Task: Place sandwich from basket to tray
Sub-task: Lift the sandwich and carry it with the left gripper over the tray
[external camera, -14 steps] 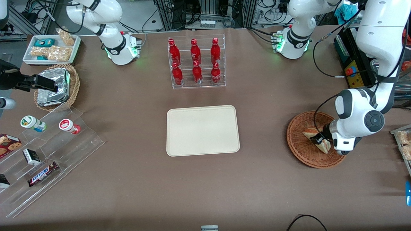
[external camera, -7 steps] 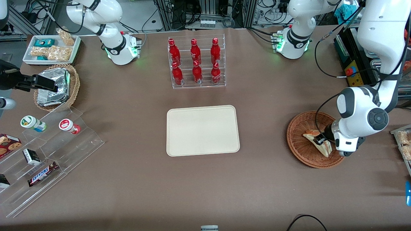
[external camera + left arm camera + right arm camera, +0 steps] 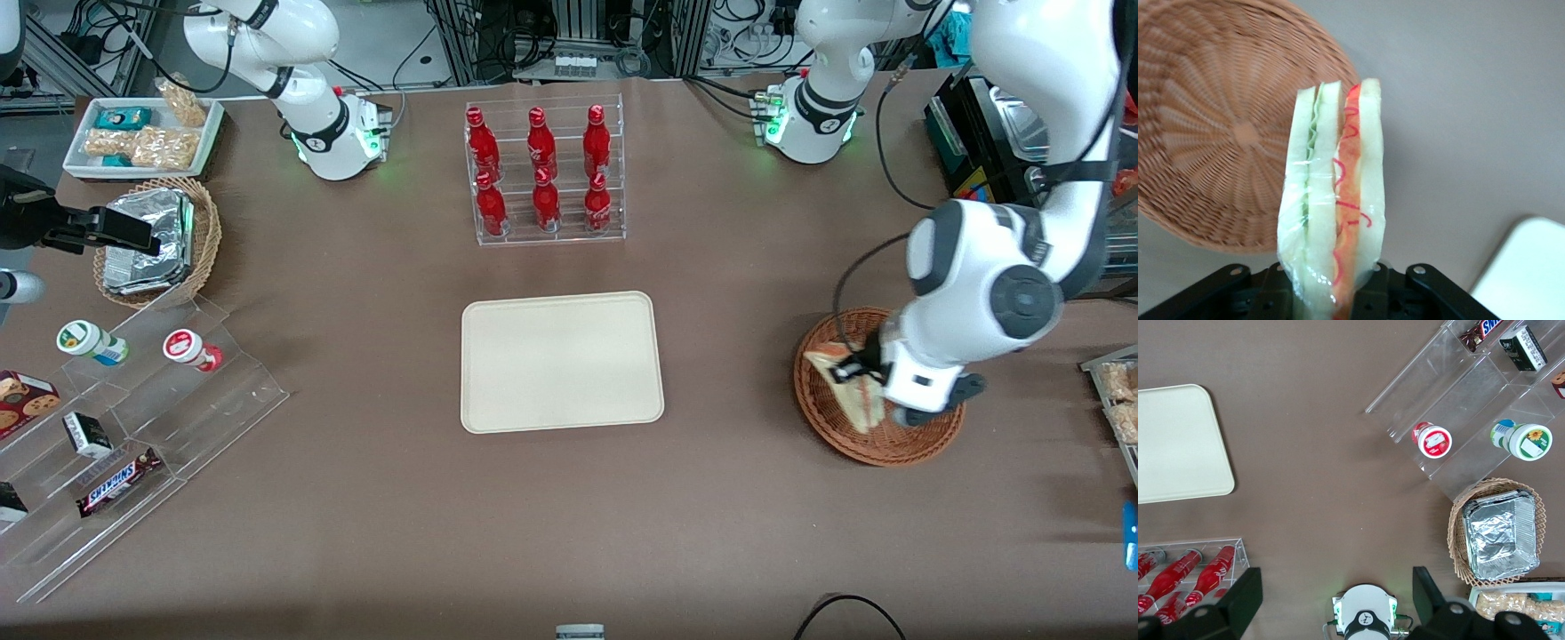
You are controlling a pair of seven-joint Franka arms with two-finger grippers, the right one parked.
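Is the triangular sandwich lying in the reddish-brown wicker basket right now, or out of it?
Out: the left gripper is shut on the triangular sandwich, lifted clear of the empty reddish-brown wicker basket.

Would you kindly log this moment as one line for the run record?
phase: lift | tool: shut on sandwich, above basket | tray: bare, awaiting sandwich

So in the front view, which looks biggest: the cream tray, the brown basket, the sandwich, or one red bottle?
1. The tray, clearly largest.
2. The basket, partly covered by the arm.
3. The sandwich, gripped in the left arm's end effector above the basket.
4. One red bottle. These last two look close, and the lifted sandwich is nearer the camera, so that order is unsure.
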